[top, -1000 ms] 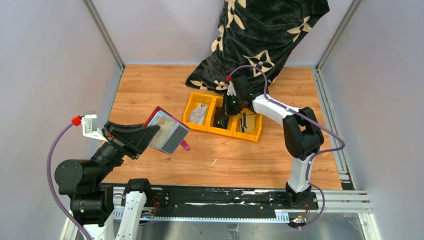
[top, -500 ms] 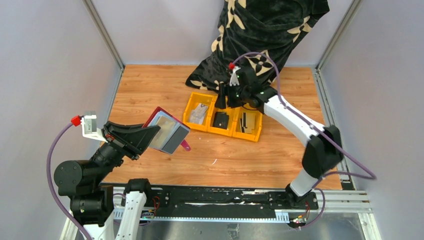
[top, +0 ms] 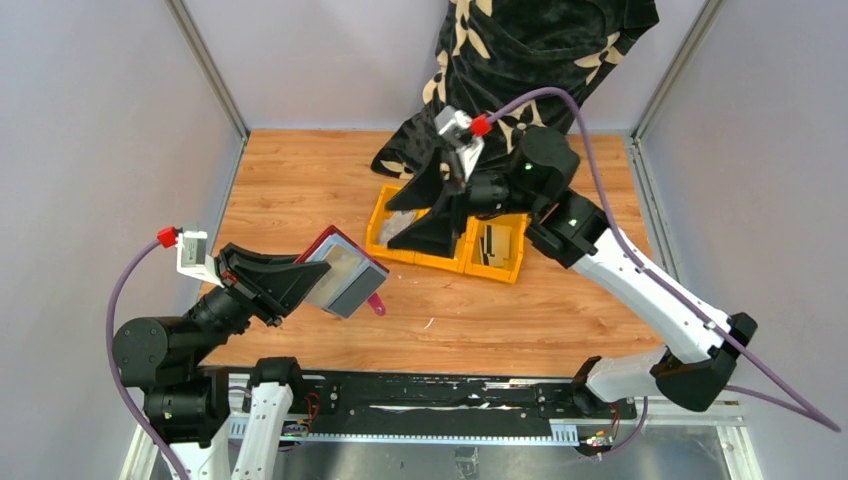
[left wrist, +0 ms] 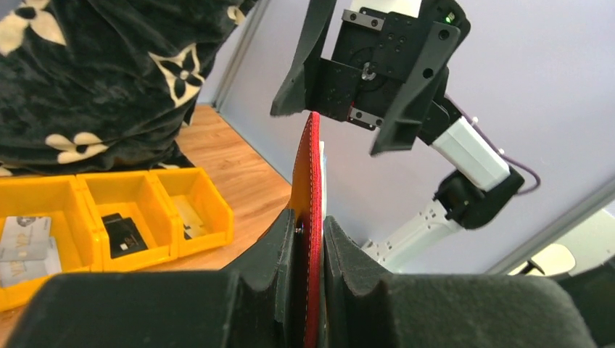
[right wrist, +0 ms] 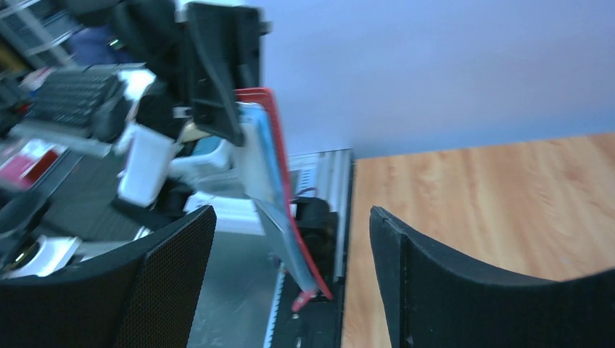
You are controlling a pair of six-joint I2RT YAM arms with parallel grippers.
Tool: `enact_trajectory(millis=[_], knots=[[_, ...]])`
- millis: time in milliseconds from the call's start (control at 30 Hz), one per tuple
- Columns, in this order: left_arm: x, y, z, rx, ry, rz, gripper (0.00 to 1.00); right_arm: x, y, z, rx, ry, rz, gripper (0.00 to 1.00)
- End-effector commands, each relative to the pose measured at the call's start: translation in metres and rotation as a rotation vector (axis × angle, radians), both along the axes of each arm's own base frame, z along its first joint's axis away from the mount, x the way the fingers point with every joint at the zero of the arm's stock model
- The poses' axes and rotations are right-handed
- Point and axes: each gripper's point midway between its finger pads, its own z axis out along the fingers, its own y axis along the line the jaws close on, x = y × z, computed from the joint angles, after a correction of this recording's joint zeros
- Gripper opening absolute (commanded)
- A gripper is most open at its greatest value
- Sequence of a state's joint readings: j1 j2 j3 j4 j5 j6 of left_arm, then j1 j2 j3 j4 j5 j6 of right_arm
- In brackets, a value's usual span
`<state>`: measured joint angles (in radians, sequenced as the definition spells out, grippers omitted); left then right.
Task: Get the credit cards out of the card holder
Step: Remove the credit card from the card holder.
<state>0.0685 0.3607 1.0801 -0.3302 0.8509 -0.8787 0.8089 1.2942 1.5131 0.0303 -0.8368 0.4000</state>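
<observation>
My left gripper (top: pixel 312 280) is shut on the dark red card holder (top: pixel 345 275) and holds it up off the table at the left, silvery-grey inside turned toward the right arm. In the left wrist view the card holder (left wrist: pixel 313 174) stands edge-on between the pads. My right gripper (top: pixel 425 212) hangs open and empty over the yellow bin (top: pixel 500 270), pointing at the card holder (right wrist: pixel 267 167). Credit cards lie in the bin: grey ones (left wrist: pixel 25 239) in the left compartment and a dark one (left wrist: pixel 123 232) in the middle.
A black cloth with pale flower marks (top: pixel 520 60) hangs at the back and drapes onto the table behind the bin. Metal frame posts and grey walls close in both sides. Bare wooden tabletop (top: pixel 480 320) lies in front of the bin.
My right gripper opened, rose from the bin's middle compartment and swung to face left toward the card holder. The left gripper with the card holder shifted slightly right and down.
</observation>
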Motion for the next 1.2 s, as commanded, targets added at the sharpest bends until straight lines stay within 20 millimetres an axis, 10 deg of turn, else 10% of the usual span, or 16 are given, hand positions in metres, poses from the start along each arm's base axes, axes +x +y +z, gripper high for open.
enact_trajectory(millis=[0, 367, 500, 633, 867, 1167], knots=[[-0.022, -0.011, 0.0, 0.049, -0.059, -0.105, 0.01, -0.054, 0.024, -0.012, -0.05, -0.044, 0.263, 0.82], [-0.045, -0.02, -0.008, 0.108, -0.076, -0.212, 0.01, -0.102, 0.055, -0.03, -0.106, -0.06, 0.429, 0.79], [-0.047, -0.021, -0.01, 0.12, -0.08, -0.216, 0.01, -0.114, 0.059, -0.029, -0.103, -0.049, 0.471, 0.54], [-0.045, -0.019, -0.009, 0.122, -0.085, -0.193, 0.02, -0.115, 0.061, -0.031, -0.119, -0.025, 0.471, 0.02], [-0.037, -0.014, -0.011, 0.103, -0.062, -0.133, 0.42, -0.084, 0.045, 0.01, 0.066, -0.013, 0.281, 0.0], [-0.035, -0.016, -0.011, 0.029, -0.014, -0.162, 0.39, -0.069, 0.03, 0.025, 0.366, 0.176, 0.182, 0.0]])
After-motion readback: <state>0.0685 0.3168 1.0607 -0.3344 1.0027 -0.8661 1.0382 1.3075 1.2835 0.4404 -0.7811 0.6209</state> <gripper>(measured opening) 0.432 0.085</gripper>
